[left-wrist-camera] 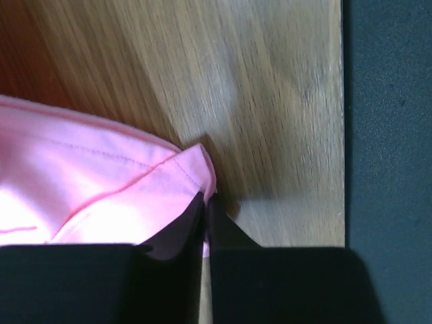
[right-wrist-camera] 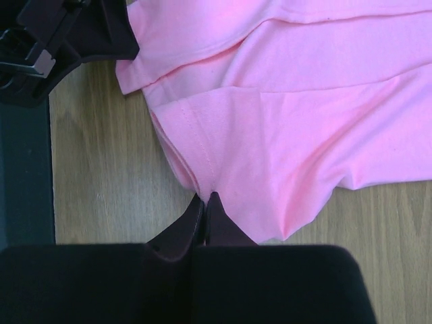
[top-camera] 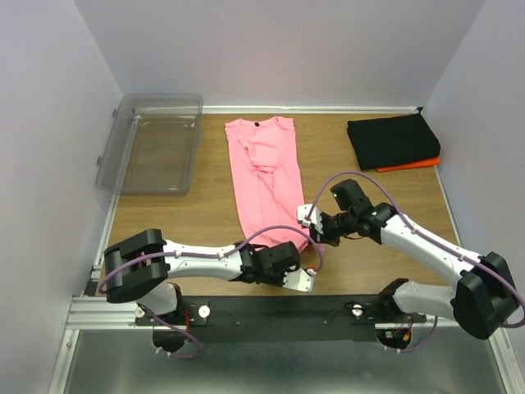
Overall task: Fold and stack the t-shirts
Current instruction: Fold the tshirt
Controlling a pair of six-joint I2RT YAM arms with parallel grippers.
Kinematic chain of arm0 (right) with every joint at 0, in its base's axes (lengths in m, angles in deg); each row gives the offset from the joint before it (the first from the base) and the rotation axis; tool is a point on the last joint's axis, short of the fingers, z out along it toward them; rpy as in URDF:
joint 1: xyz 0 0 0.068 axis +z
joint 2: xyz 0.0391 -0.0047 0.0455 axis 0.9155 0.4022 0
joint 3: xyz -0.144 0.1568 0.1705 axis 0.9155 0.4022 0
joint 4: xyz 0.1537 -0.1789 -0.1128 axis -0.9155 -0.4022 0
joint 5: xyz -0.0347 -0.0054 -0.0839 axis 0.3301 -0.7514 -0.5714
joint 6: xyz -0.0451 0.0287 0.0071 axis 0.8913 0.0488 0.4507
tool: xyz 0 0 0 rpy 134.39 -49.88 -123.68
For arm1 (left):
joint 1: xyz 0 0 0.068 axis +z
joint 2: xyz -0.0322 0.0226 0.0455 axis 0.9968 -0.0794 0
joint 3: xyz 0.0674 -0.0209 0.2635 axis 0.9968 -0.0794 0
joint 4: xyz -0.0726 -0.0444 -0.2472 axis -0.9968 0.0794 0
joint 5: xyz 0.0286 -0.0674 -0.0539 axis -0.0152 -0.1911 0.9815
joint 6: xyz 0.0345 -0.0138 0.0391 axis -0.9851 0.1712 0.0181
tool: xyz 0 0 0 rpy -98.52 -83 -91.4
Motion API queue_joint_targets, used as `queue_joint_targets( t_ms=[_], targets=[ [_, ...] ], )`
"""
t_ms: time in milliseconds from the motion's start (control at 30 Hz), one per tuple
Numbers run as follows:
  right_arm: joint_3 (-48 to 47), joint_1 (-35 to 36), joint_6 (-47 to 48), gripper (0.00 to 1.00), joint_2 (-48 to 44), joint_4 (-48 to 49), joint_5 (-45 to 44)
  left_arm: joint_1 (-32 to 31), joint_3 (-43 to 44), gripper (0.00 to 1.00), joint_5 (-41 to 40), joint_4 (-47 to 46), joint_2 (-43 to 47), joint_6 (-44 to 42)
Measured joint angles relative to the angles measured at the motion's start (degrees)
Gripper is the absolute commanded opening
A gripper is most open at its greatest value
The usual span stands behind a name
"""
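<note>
Wooden desk (top-camera: 205,217), two arms at work: the pink t-shirt (top-camera: 262,172) is seen stretched away from both grippers, its near hem (left-wrist-camera: 182,160) clamped in the closed left gripper (left-wrist-camera: 206,202) and in the shut right gripper (right-wrist-camera: 204,198). Both corners are best lifted together and carried evenly toward the far collar (top-camera: 255,123), so the fold is laid square.

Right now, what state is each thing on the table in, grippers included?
pink t-shirt: folded lengthwise, lying flat.
black t-shirt: folded, top of its stack.
orange t-shirt: folded, beneath it, mostly covered.
clear bin: upright, uncovered.
left gripper: shut on the pink t-shirt's hem.
right gripper: shut on the same hem.
</note>
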Motion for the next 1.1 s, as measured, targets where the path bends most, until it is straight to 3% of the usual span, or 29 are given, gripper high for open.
queue_joint_targets(
  t_ms=[267,433,633,833,1100],
  targets=[
    [-0.2,-0.6,0.0,0.01,-0.4,-0.2,0.5,0.0,-0.5,0.0,0.0,0.6,1.1,0.4],
    [-0.9,-0.7,-0.1,0.01,-0.3,-0.3,0.5,1.7,-1.5,0.0,1.9,2.2,6.4,-0.7],
    [-4.5,-0.8,-1.2,0.01,2.1,-0.7,0.5,10.6,-1.8,0.0,7.2,2.4,15.8,-3.6],
    [-12.7,-0.8,-3.6,0.0,10.4,-0.7,-1.3,21.3,-1.8,0.0,10.2,-1.0,19.1,-7.4],
    [-27.8,-3.8,-6.7,0.0,26.8,-0.5,-7.1,37.9,4.0,0.0,12.2,-9.1,8.9,-12.3]
  ],
)
